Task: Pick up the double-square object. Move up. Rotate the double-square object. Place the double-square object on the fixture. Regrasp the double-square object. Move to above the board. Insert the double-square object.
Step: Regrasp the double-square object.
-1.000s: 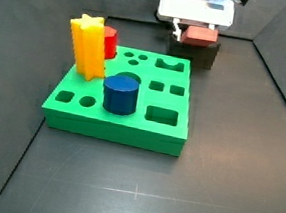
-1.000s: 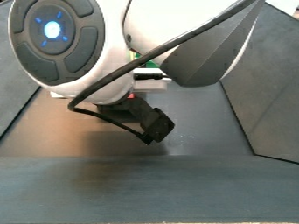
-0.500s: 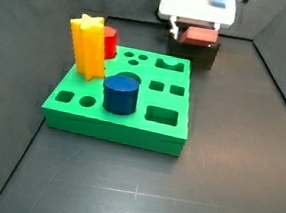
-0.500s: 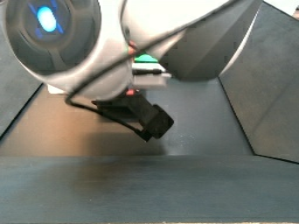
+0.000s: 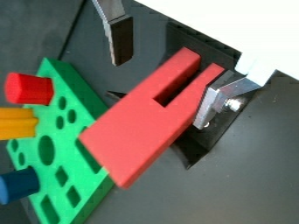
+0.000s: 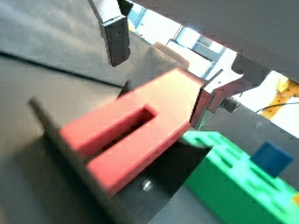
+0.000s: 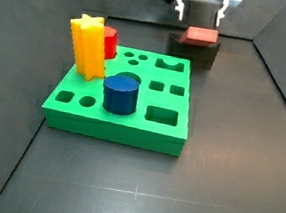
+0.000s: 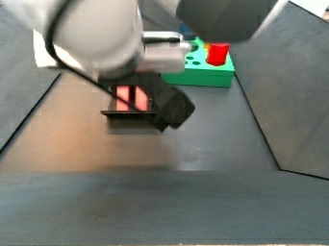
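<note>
A: Step in hand looks like the release and retreat. Left to right in a side view: the board [image 7: 118, 110] with a yellow star peg [image 7: 86, 46], short red cylinder [image 7: 108, 41] and blue cylinder [image 7: 121, 93] standing in it, then the double-square object [image 7: 200, 35] lying on the fixture [image 7: 194, 54] just behind the board's far right corner.

B: Gripper?

A: The gripper [image 7: 203, 4] hangs right above the piece, clear of it, jaws spread with nothing between them. In both wrist views the silver fingers [image 5: 118, 37] stand apart on either side of the red block, not touching it.

B: How to do the coming regrasp well?

A: My read: come straight down, keep the block centred between the plates, and close on the long flat sides rather than across the slotted end [image 6: 126, 127]. The slot and two prongs show clearly in a wrist view, so watch that a pad doesn't land in the slot. The piece rests propped on the fixture, so a skewed close could tip it off.

B: Against the earlier frames?

A: One second and half a second ago the gripper was low at the fixture, right on the red block. Now it is higher and the block sits alone on the fixture. In a side view the arm no longer hides the double-square object [image 8: 133, 97]; board pieces are unchanged.
</note>
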Motion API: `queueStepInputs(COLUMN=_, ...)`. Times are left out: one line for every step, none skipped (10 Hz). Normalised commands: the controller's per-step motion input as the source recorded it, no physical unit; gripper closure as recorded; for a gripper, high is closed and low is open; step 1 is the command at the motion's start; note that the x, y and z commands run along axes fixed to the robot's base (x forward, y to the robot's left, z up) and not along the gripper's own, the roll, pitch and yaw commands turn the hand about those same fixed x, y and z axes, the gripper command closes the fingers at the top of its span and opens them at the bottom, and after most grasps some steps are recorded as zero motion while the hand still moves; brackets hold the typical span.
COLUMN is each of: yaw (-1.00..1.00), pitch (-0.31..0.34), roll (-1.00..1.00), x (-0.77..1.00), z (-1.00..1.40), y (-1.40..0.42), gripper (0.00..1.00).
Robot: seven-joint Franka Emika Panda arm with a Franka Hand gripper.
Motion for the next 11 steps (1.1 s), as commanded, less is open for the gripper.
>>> queueStepInputs(yaw=-0.02, pitch=0.057, roll=0.05, x=-0.03, z=0.57, y=0.0, gripper=0.0)
queueStepInputs(yaw=-0.02, pitch=0.053, roll=0.05, x=-0.03, z=0.33, y=0.0, gripper=0.0)
queueStepInputs(yaw=-0.03, pitch=0.052, roll=0.05, x=-0.03, z=0.21, y=0.0, gripper=0.0)
queueStepInputs(yaw=0.02, pitch=0.065, roll=1.0, x=0.01, z=0.9, y=-1.0, gripper=0.0)
queueStepInputs(yaw=0.02, pitch=0.063, roll=1.0, x=0.01, z=0.9, y=-1.0, gripper=0.0)
queueStepInputs(yaw=0.02, pitch=0.054, roll=1.0, x=-0.02, z=0.88, y=-1.0, gripper=0.0)
queueStepInputs(yaw=0.02, pitch=0.049, roll=1.0, x=-0.04, z=0.87, y=-1.0, gripper=0.0)
queueStepInputs(yaw=0.02, pitch=0.039, roll=1.0, x=-0.06, z=0.8, y=-1.0, gripper=0.0)
queueStepInputs(yaw=0.02, pitch=0.037, roll=1.0, x=-0.06, z=0.72, y=-1.0, gripper=0.0)
queueStepInputs(yaw=0.02, pitch=0.034, roll=1.0, x=-0.07, z=0.63, y=-1.0, gripper=0.0)
queueStepInputs(yaw=0.02, pitch=0.032, roll=1.0, x=-0.06, z=0.49, y=-0.9, gripper=0.0)
